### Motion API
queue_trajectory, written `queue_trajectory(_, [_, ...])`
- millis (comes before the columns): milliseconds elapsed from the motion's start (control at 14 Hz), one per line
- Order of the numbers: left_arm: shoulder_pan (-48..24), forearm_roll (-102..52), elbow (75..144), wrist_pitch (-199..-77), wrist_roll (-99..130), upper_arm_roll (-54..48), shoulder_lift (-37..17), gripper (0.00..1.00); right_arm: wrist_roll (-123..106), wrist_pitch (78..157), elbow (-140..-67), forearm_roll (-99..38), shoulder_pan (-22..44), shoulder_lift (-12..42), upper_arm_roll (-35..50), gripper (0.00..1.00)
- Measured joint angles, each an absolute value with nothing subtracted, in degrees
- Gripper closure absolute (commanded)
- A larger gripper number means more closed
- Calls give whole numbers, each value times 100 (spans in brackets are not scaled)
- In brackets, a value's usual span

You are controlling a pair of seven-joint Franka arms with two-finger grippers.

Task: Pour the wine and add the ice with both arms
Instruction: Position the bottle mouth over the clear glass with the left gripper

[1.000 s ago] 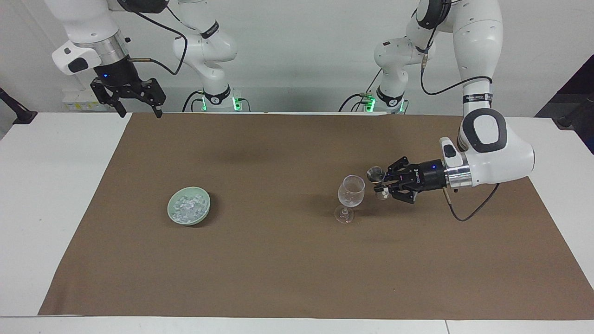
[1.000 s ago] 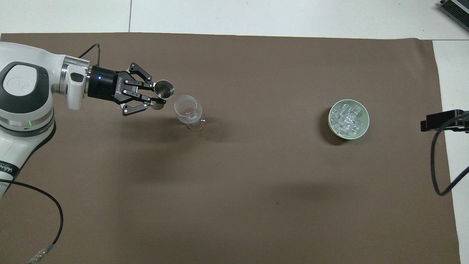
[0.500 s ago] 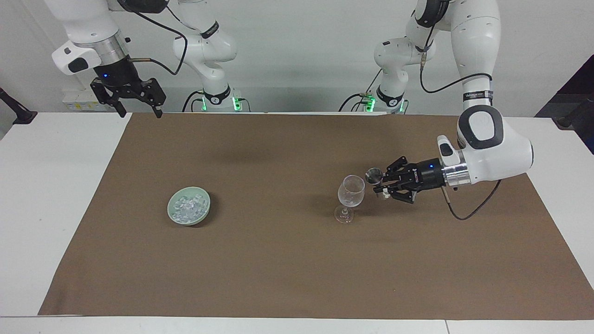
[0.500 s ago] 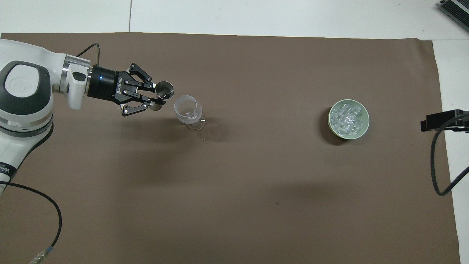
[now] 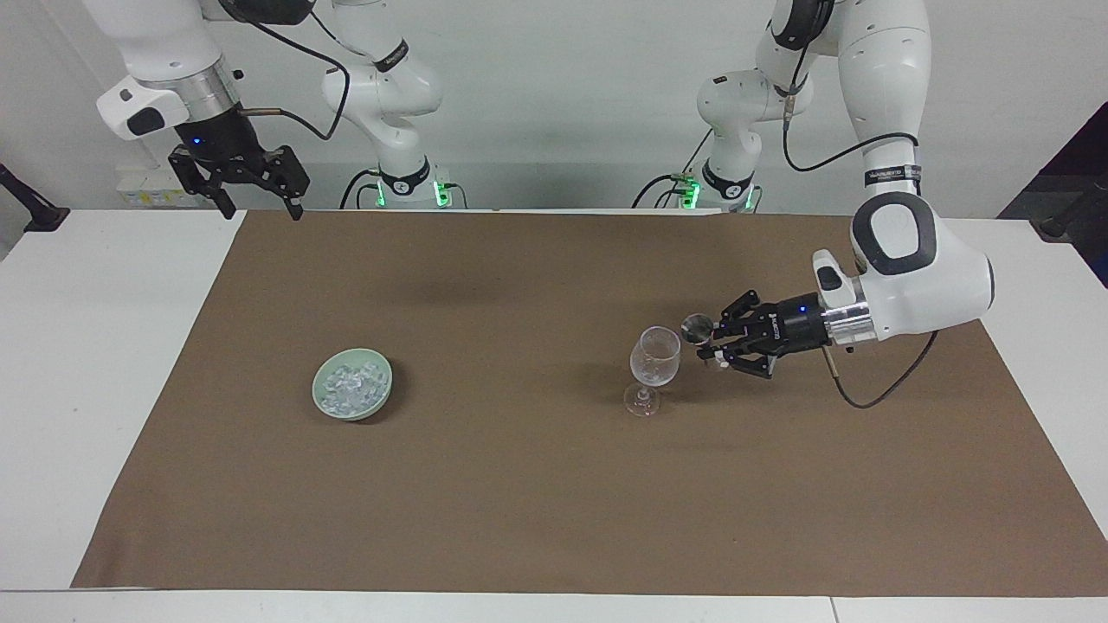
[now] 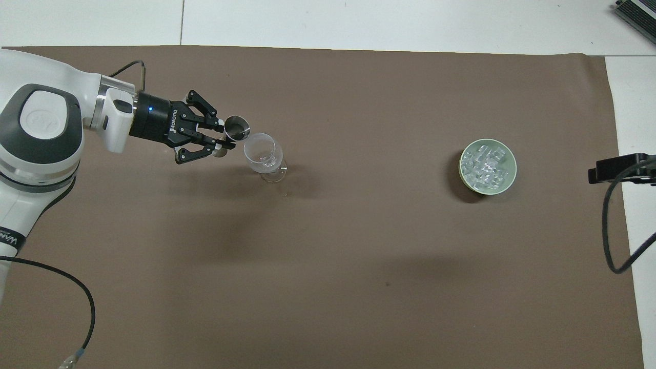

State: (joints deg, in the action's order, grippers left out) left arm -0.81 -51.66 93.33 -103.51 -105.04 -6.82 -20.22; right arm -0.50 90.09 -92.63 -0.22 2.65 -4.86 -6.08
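You have two white jointed arms, the left arm (image 5: 900, 251) and the right arm (image 5: 164, 61). Each shell is smooth and rounded, with dark grey caps on the joints and a silver ring at the wrist. A black cable loops along each forearm to the wrist. The left gripper (image 5: 711, 342) and the right gripper (image 5: 260, 203) are black linkage units with small pale screws at the pivots. You will see a blue lamp on each gripper body, green lamps at both bases, and white lettering on the left gripper in the overhead view.
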Motion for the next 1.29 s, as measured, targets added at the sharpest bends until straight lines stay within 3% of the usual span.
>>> queue_trajectory(714, [-363, -4904, 9333, -10379, -10226, -444, -1931, 100, -50, 9009, -9263, -22, 265, -486, -608, 0])
queue_trajectory(1286, [-1146, -4605, 9331, -10423, -9882, 338, -1807, 100, -50, 9009, -9263, -22, 265, -486, -608, 0])
